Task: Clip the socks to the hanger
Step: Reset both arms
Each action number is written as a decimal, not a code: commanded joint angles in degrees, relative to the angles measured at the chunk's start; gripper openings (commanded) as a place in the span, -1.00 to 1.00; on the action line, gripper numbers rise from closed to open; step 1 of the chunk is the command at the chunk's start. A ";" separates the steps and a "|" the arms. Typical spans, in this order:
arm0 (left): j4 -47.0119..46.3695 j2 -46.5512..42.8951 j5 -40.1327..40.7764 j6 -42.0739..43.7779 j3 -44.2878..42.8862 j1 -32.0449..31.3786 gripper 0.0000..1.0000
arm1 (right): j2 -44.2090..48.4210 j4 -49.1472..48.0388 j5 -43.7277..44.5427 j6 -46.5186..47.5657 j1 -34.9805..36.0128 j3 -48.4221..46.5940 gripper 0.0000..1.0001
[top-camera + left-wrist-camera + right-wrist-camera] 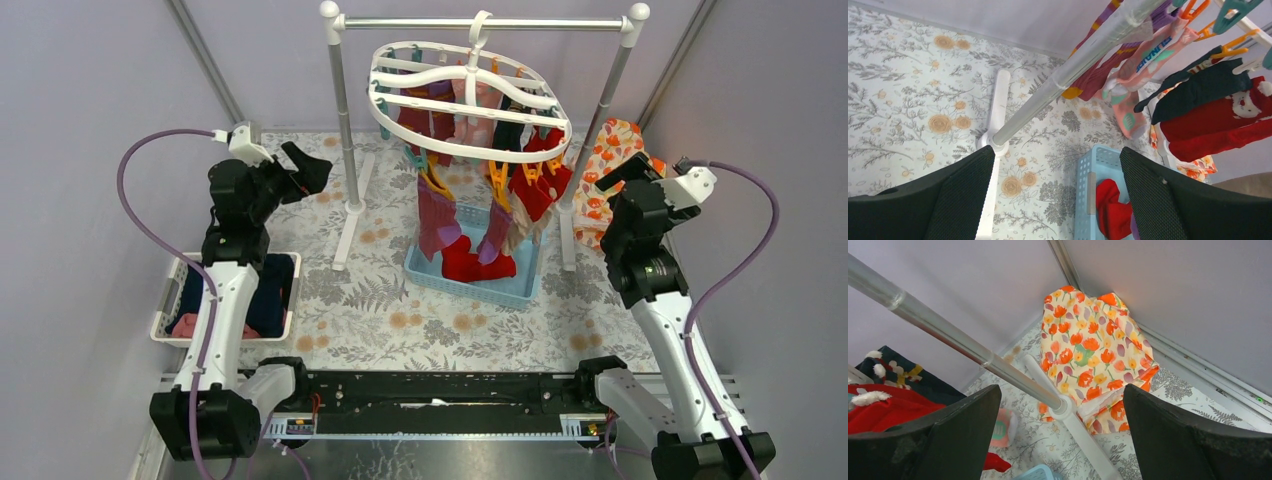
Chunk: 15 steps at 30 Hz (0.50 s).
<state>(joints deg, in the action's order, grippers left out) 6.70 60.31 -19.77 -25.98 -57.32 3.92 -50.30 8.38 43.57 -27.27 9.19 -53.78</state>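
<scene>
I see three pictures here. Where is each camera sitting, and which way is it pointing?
Top: above and behind the table, looking down at the hanger and blue basket; both arms show whole.
Left wrist: on the left arm, looking past its open left hand at hanging socks.
Right wrist: on the right arm, looking past its open right hand at a floral cloth.
Shared: both wrist views catch the blue basket.

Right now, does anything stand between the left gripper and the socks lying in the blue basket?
Yes. The rack's left pole and its white foot stand between the open left gripper and the red socks in the blue basket. Hanging socks also dangle low over the basket, crowding the way in from above.
</scene>
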 commanded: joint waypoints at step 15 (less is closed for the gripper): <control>3.06 -1.36 3.40 2.86 -0.32 0.47 0.98 | -1.34 -0.83 2.98 2.04 -0.32 -0.72 0.99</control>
<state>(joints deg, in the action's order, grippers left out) 8.91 58.35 -16.62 -24.60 -57.32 3.92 -52.66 9.98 44.10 -26.96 9.19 -54.11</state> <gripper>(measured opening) 0.990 0.994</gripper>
